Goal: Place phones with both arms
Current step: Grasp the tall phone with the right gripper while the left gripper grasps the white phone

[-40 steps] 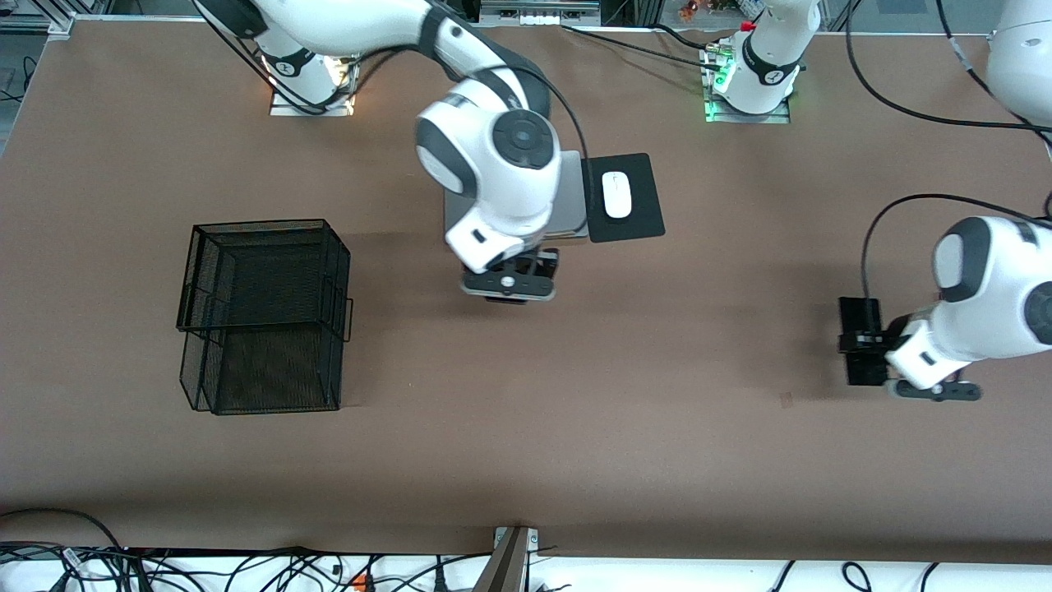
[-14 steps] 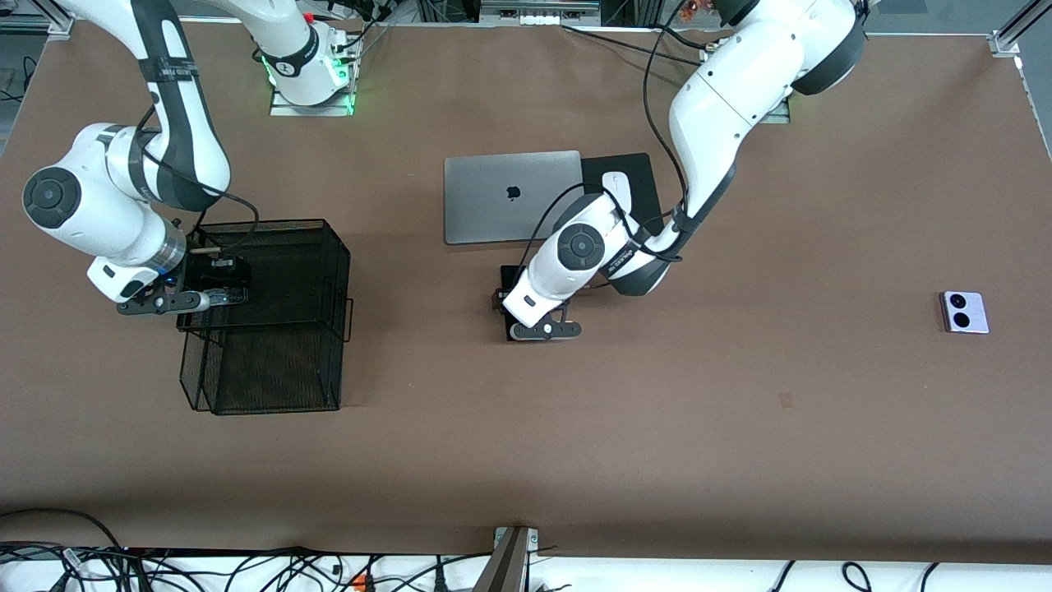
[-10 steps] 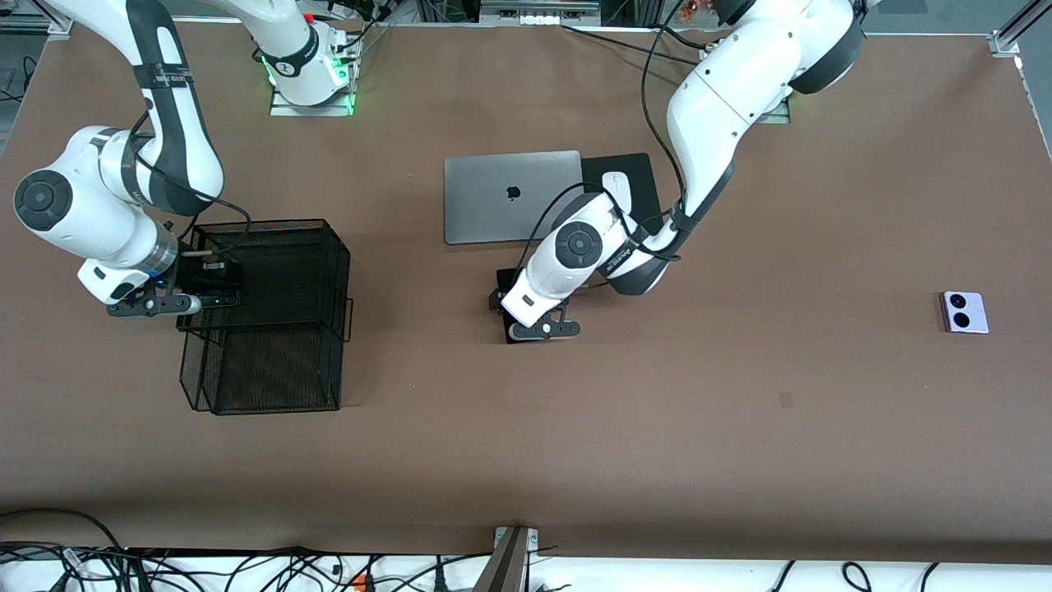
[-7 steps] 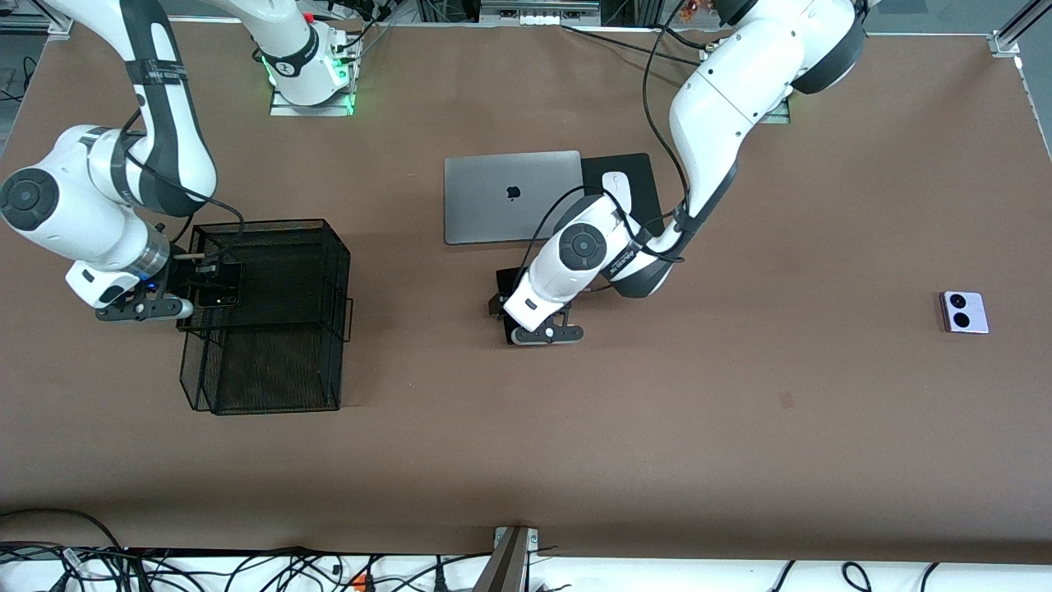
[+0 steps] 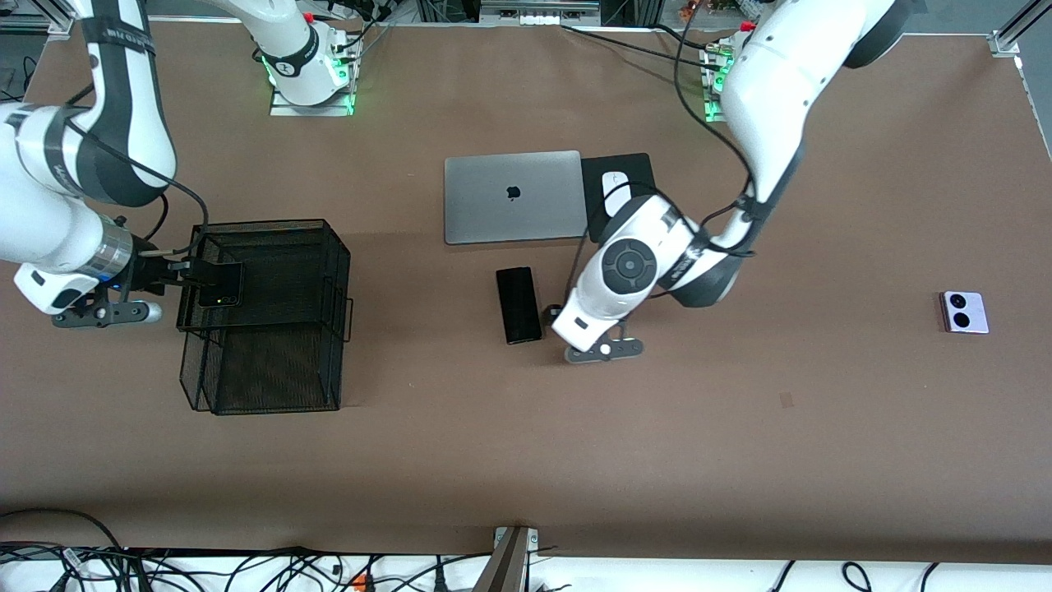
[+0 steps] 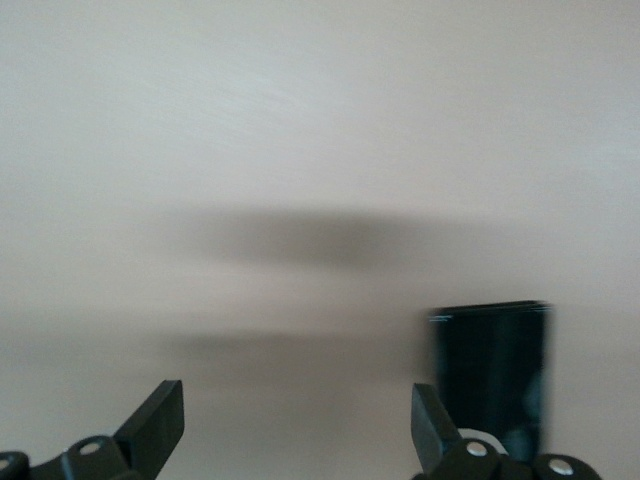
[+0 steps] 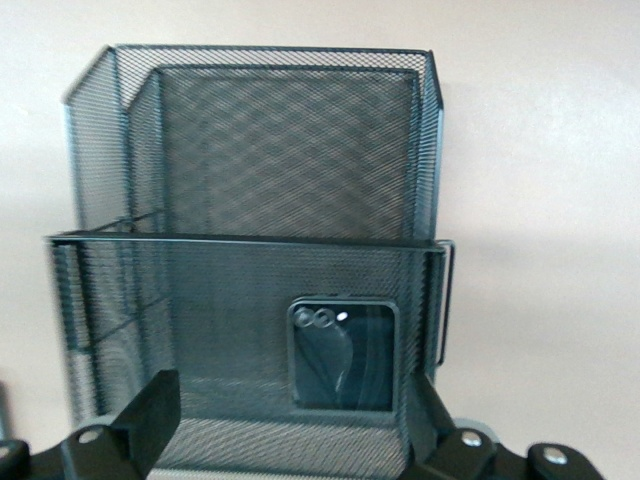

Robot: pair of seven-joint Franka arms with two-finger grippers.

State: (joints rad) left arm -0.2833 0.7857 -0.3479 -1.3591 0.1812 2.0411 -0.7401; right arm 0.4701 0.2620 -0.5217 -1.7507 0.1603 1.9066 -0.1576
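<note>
A matte brown worktop point(image 5: 740, 460) seen from above, described from the front camera's edge toward the arms' bases.

Nearest stands a black wire-mesh basket point(image 5: 263, 362) at the right arm's end, a stepped box of fine see-through netting with two open-topped compartments. The compartment nearer the camera holds nothing visible. The farther compartment holds the squarish black folded phone point(image 5: 220, 285), a flat glossy tile with two small lenses, lying flat inside it close to the wall nearest the right pincer.

The right pincer point(image 5: 168, 271) hangs above that wall, partly over the basket, its two black fingers spread apart and holding nothing.

Mid-worktop, the left pincer point(image 6: 298, 430) hangs low over bare brown surface, fingers apart and empty. Just beside it, toward the right arm's end, lies the long slim black phone point(image 5: 519, 304), a smooth dark slab flat on the worktop.

At the left arm's end rests the squarish lilac-white phone point(image 5: 964, 312) with two round black lenses.

Farther away lie a closed grey metal laptop point(image 5: 514, 197) and, beside it, a white mouse point(image 5: 614, 187) on a black mat point(image 5: 637, 168).
</note>
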